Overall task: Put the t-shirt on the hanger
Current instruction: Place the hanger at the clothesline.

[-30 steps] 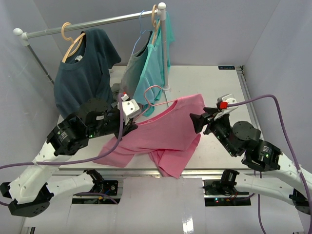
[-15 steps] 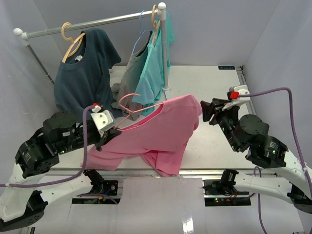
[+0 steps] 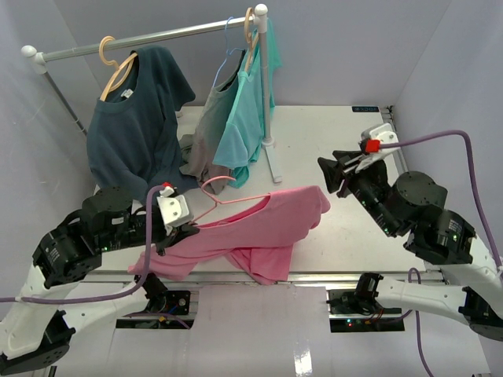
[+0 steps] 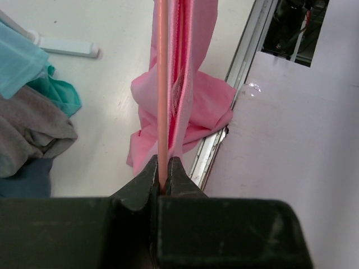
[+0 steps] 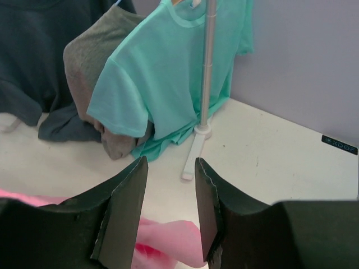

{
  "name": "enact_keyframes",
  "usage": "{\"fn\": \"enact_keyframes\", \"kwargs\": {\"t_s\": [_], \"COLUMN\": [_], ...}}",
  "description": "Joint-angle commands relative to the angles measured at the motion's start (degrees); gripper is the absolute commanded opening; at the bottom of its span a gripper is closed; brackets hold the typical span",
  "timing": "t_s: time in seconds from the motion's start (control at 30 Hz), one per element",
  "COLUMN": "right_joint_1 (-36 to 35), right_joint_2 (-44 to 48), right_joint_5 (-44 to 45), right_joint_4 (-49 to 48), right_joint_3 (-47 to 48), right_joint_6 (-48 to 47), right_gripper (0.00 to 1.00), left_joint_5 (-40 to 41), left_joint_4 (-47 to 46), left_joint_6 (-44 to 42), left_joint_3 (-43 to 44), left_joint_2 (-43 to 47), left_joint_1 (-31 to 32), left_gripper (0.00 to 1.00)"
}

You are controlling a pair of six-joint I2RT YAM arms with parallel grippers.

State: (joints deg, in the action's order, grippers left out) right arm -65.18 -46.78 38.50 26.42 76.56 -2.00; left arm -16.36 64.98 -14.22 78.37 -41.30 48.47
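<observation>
The pink t-shirt drapes over the thin pink hanger and sags onto the table near the front edge. The hanger's hook sticks up at the collar. My left gripper is shut on the hanger's wire at the shirt's left shoulder. In the left wrist view the hanger runs straight out from the left gripper, with the t-shirt hanging beside it. My right gripper hovers open just right of the shirt's right sleeve. In the right wrist view the right gripper has nothing between its fingers, above the t-shirt.
A clothes rack stands at the back with a navy shirt on a wooden hanger. A grey shirt and a turquoise shirt hang by the right post. The rack's foot lies behind the pink shirt.
The left arm has drawn the hanger and shirt left and down toward the front edge. The right gripper has pulled back from the sleeve, and its jaws have narrowed.
</observation>
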Motion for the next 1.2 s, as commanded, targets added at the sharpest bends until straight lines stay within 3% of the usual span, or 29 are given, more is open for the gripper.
{"fn": "enact_keyframes", "kwargs": {"t_s": [0.0,0.13,0.23,0.33,0.43,0.57,0.63,0.77,0.87,0.93,1.07,1.17], "right_joint_1": [0.68,1.20,1.28,1.28,1.28,2.69,6.72,21.47,29.99,33.54,39.49,46.53], "right_joint_2": [-9.52,-14.92,-12.65,-9.01,-5.10,-3.85,-5.16,-12.74,-16.84,-15.84,-6.29,-1.90], "right_joint_5": [-9.96,-28.83,-37.00,-31.30,-14.84,-9.33,-12.87,-37.54,-48.11,-53.73,-47.95,-46.11], "right_joint_4": [4.09,11.73,14.30,13.78,13.05,13.22,12.87,12.94,13.06,11.07,3.28,-2.40], "right_joint_3": [10.85,20.13,18.83,14.13,7.82,2.46,1.76,9.30,11.21,7.40,-6.09,-15.37], "right_joint_6": [-3.03,-6.26,-8.31,-6.80,-2.07,1.25,1.21,-0.87,-0.05,1.16,8.33,14.41], "right_gripper": [0.46,0.51,0.54,0.52,0.46,0.46,0.52,0.63,0.64,0.66,0.68,0.68], "left_joint_5": [-2.58,-2.20,-4.58,-5.64,-6.92,-7.33,-9.69,-13.91,-16.04,-14.45,-5.14,-2.96], "left_joint_4": [-1.58,-1.53,-3.20,-4.05,-3.66,-2.71,-1.57,-0.47,-1.16,-2.43,-8.45,-10.01], "left_joint_6": [-1.56,-2.25,-3.34,-4.44,-5.48,-7.99,-10.22,-14.09,-15.88,-16.01,-12.86,-9.93], "left_joint_3": [-1.48,-0.61,0.06,-0.97,-2.22,-3.21,-2.40,0.47,0.82,-0.17,-3.85,-3.83], "left_joint_2": [-1.64,-6.76,-8.39,-7.97,-6.21,-3.09,-1.75,-1.62,-2.33,-1.85,2.60,5.15], "left_joint_1": [0.04,0.13,0.05,0.08,0.05,0.05,0.40,0.49,0.58,0.58,0.60,0.58], "left_gripper": [0.00,0.00,0.00,0.00,0.00,0.00,0.00,0.00,0.00,0.00,0.00,0.00]}}
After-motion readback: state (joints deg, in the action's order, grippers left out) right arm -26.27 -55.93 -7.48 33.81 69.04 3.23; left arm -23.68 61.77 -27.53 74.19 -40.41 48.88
